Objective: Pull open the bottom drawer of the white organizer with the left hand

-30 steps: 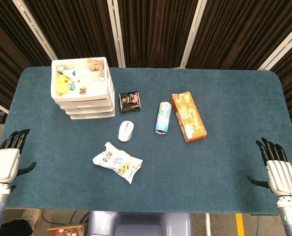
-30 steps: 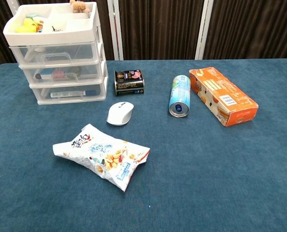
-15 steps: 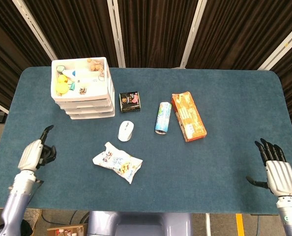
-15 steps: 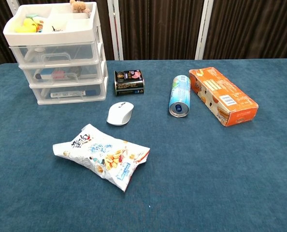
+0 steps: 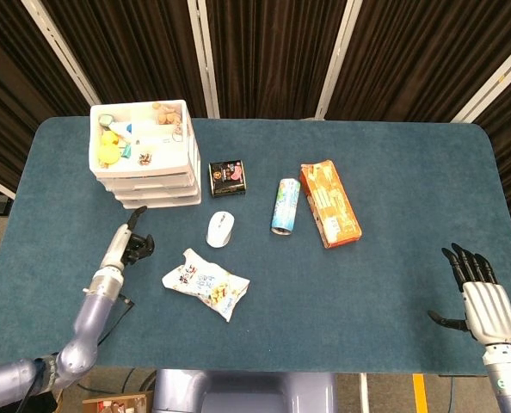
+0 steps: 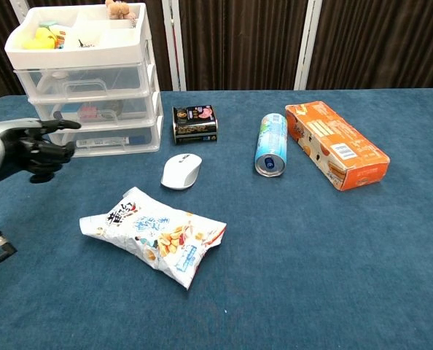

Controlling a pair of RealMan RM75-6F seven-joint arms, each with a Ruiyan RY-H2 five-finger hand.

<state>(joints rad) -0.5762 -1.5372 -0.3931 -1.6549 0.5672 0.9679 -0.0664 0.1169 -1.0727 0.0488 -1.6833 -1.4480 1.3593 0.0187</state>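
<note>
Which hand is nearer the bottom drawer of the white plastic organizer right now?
Left. The left hand hangs just in front of the white plastic organizer's bottom drawer, not touching it. The right hand is open at the table's far near-right corner.

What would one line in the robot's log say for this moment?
left hand: nearing white organizer, empty | bottom drawer: closed | right hand: idle, fingers apart

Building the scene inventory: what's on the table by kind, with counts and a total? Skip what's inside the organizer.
Organizer: 1
Tin: 1
Mouse: 1
Can: 1
Orange box: 1
Snack bag: 1
Total: 6
</note>
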